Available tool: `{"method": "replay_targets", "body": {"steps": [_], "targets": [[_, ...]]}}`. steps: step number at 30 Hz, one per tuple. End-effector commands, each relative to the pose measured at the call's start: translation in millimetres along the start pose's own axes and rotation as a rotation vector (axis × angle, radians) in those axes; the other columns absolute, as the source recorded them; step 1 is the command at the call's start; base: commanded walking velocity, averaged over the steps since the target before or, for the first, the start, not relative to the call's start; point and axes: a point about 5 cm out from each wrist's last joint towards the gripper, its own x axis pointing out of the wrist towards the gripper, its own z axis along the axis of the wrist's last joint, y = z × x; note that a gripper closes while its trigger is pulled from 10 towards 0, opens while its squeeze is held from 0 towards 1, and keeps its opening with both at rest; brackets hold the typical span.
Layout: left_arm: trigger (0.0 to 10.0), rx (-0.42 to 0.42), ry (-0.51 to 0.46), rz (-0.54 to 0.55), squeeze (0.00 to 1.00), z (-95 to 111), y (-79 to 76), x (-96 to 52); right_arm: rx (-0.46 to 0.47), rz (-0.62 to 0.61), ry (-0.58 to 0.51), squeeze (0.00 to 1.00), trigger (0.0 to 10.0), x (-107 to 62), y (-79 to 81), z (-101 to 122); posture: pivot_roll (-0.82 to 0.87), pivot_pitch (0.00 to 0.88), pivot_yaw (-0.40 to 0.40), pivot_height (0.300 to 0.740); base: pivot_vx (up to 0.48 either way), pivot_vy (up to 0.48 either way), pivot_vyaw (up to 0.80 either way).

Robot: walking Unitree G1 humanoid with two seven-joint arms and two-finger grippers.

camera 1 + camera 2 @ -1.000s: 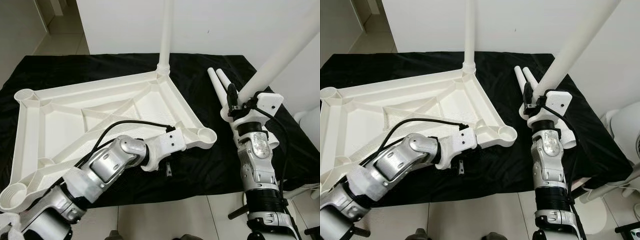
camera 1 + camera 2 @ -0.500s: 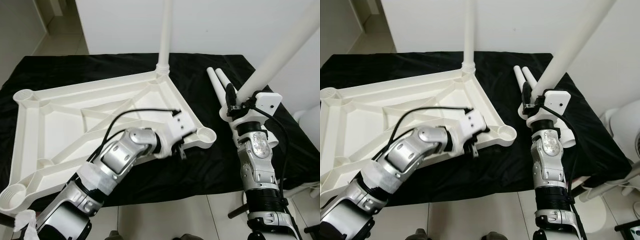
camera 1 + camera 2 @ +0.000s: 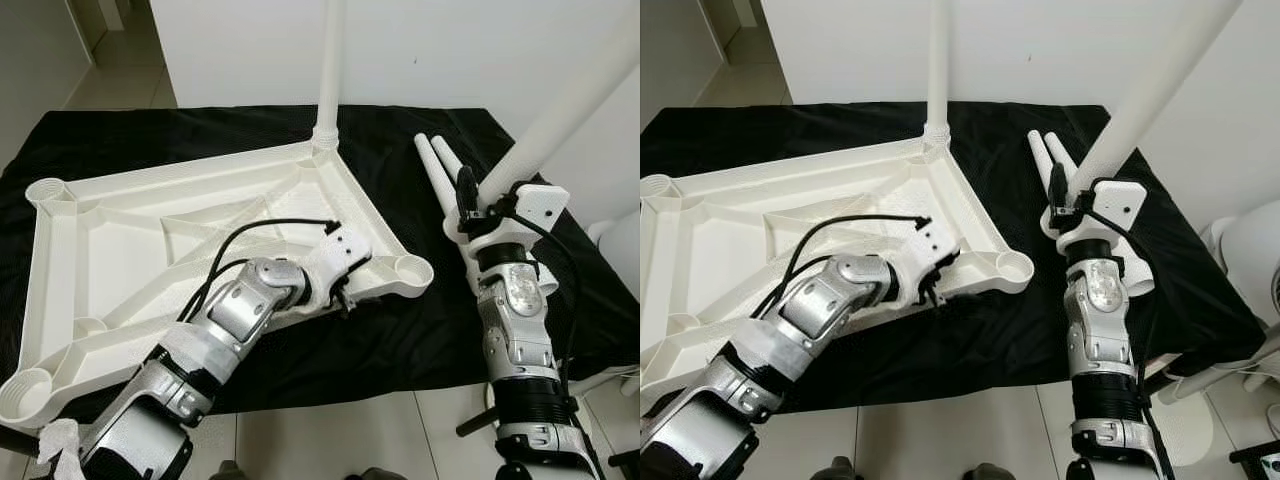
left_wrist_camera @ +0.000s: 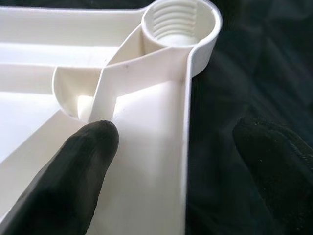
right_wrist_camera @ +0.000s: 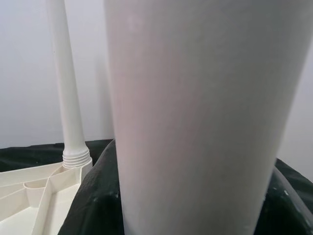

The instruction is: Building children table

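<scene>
Two silver metal arms of the humanoid robot: rounded, polished aluminium joint housings stacked in segments, with black ribbed collars between them. Each wrist ends in a white plastic bracket carrying the camera mount. A black cable loops from the left forearm [image 3: 250, 305] up to its white wrist block. The right arm [image 3: 515, 320] carries a round silver cap on the forearm, apparently marked with a small logo. The left gripper [image 4: 176, 142] has thick, matte black, rounded fingers [image 4: 73, 171].
</scene>
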Motion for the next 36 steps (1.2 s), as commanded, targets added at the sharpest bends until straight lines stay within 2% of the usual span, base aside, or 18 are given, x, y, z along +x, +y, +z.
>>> {"method": "replay_targets", "body": {"steps": [1,4,5,6,7,8,9,10,11,15,17,19,22,26,35,36], "targets": [[10.0,0.002,0.057,0.073,0.0,-10,1.9,3.4,-0.013,0.002,-0.014,0.0,10.0,1.4,-2.2,5,0.02,0.0,-0.019,0.74,0.0,0.0,0.0],[10.0,0.004,0.075,0.069,0.0,-14,1.3,4.3,-0.016,0.003,-0.014,0.0,10.0,1.4,-2.6,5,0.02,0.0,-0.023,0.74,0.0,0.0,0.0],[9.3,0.003,0.073,0.048,0.0,-15,-0.3,4.5,-0.017,0.004,-0.013,0.0,10.0,1.3,-2.8,5,0.02,0.0,-0.023,0.74,0.0,0.0,0.0],[9.3,0.003,0.073,0.048,0.0,-15,-0.3,4.5,-0.017,0.004,-0.013,0.0,10.0,1.3,-2.8,5,0.02,0.0,-0.023,0.74,0.0,0.0,0.0],[4.2,0.008,0.07,0.032,0.0,-14,-2.1,4.4,-0.018,0.004,-0.012,0.0,10.0,1.5,-2.9,5,0.02,0.0,-0.023,0.74,0.0,0.0,0.0],[4.2,0.008,0.07,0.032,0.0,-14,-2.1,4.4,-0.018,0.004,-0.012,0.0,10.0,1.5,-2.9,5,0.02,0.0,-0.023,0.74,0.0,0.0,0.0],[2.0,0.017,0.071,0.018,0.0,-14,-3.6,4.4,-0.019,0.004,-0.012,0.0,10.0,1.7,-2.9,4,0.02,0.0,-0.023,0.74,0.0,0.0,0.0],[2.0,0.017,0.071,0.018,0.0,-14,-3.6,4.4,-0.019,0.004,-0.012,0.0,10.0,1.7,-2.9,4,0.02,0.0,-0.023,0.74,0.0,0.0,0.0],[0.0,0.031,0.07,-0.01,0.0,-15,-6.7,3.8,-0.02,0.005,-0.011,0.0,10.0,1.9,-2.8,4,0.02,0.0,-0.022,0.74,0.0,0.0,0.0],[0.0,0.08,0.052,-0.106,0.0,-14,-17.2,-0.9,-0.022,0.005,-0.011,0.0,10.0,2.1,-2.6,4,0.02,0.0,-0.021,0.74,0.0,0.0,0.0],[0.0,0.08,0.052,-0.106,0.0,-14,-17.2,-0.9,-0.022,0.005,-0.011,0.0,10.0,2.1,-2.6,4,0.02,0.0,-0.021,0.74,0.0,0.0,0.0],[0.0,0.114,0.05,-0.166,0.0,-14,-22.9,-4.9,-0.022,0.006,-0.01,0.0,10.0,2.0,-2.3,4,0.02,0.0,-0.02,0.74,0.0,0.0,0.0],[0.0,0.128,0.051,-0.195,0.0,-15,-25.8,-7.1,-0.023,0.006,-0.01,0.0,10.0,2.1,-2.4,4,0.02,0.0,-0.019,0.74,0.0,0.0,0.0],[0.0,0.159,0.06,-0.28,0.0,-20,-34.5,-16.7,-0.027,0.004,-0.009,0.0,10.0,1.9,-3.1,4,0.02,0.0,-0.017,0.74,0.0,0.0,0.0],[0.0,0.175,0.073,-0.332,0.0,-26,-39.0,-29.4,-0.031,-0.002,-0.007,0.0,10.0,1.1,-6.5,4,0.03,0.001,-0.024,0.74,0.0,0.0,0.0],[0.7,0.181,0.072,-0.3,0.0,-24,-36.1,-27.5,-0.03,0.001,-0.004,0.0,10.0,1.6,-5.7,3,0.03,0.003,-0.025,0.74,0.0,0.0,0.0]]}}
